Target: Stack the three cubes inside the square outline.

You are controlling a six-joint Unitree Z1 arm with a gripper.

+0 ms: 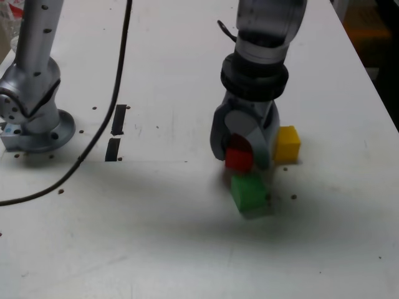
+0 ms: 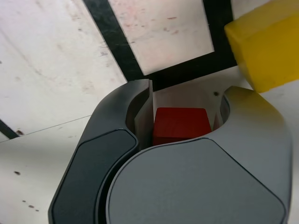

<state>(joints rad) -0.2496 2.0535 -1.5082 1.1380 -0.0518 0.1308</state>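
Red cube (image 2: 180, 125), small and solid-coloured, clamped between the jaws of the end effector (image 2: 183, 122).

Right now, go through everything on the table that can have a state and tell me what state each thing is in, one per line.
claw: shut on the red cube, low over the table.
red cube: held in the claw, not yet stacked.
green cube: resting on the table, free, nothing on top.
yellow cube: resting on the table, free, beside the claw.
square outline: flat on the table; the wrist view shows the part in sight holding no cube.
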